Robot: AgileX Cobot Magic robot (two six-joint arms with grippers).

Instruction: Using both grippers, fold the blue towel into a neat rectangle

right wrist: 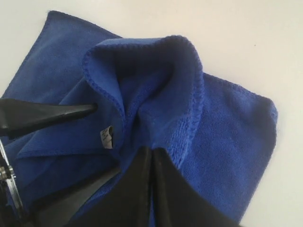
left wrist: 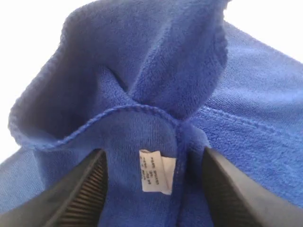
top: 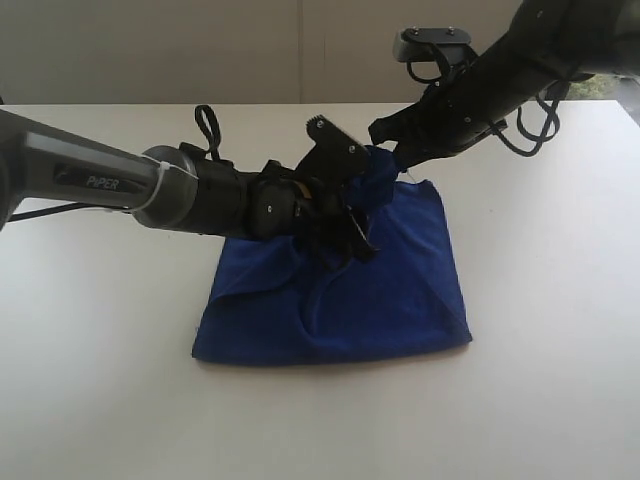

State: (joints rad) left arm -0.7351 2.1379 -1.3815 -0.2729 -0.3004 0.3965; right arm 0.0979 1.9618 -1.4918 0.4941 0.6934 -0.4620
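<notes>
deep royal-blue rectangular microfibre towel [top: 410,290] lies mid-way across the plain white table [top: 560,350]. near part is roughly flat, far edge is bunched upward. right black claw gripper [right wrist: 151,158]: fingers pressed together, pinching the raised hemmed fold at the towel's far side. left black claw gripper [left wrist: 154,156]: jaws spread wide, one either side of the small white tag [left wrist: 156,171], with cloth in the gap between them.

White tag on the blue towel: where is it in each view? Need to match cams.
Left wrist: white tag lies between the left hand's spread fingers.
Right wrist: small, beside the raised fold, also between those fingers.
Exterior: not visible, apparently behind the left hand on the blue towel.
Shared landmark: the raised fold that the right hand pinches.
</notes>
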